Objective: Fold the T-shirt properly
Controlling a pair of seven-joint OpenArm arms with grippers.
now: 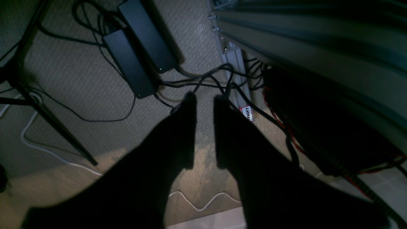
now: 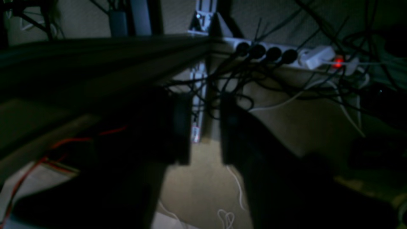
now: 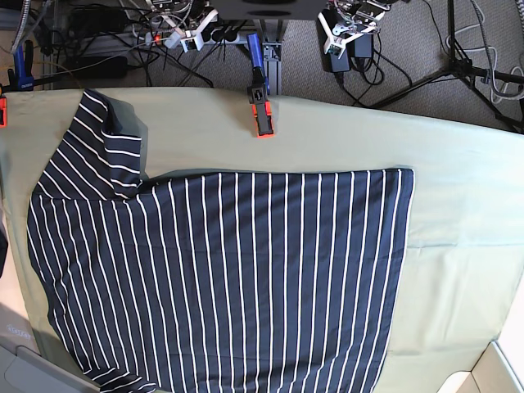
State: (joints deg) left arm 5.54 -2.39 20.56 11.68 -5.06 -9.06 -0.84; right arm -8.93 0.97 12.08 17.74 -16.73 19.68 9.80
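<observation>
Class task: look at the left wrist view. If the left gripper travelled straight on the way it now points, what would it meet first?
Probably the tangle of black cables on the carpet, just beyond the open left gripper. Depth is unclear here.

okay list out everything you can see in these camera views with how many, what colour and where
T-shirt: one, dark navy with thin white stripes, spread flat over the table's left and middle, one sleeve at upper left.
Cloth: one, pale green, covering the table under the shirt.
Clamps: two, blue with orange jaws, at the table's far edge.
Power bricks: two, black, side by side on the carpet.
Power strip: one, white with dark plugs and a red light, behind the table.
Tripod: one, black, on the floor at upper right.
Left gripper: open, holding nothing, over the floor.
Right gripper: open, holding nothing, beside the table frame.
</observation>
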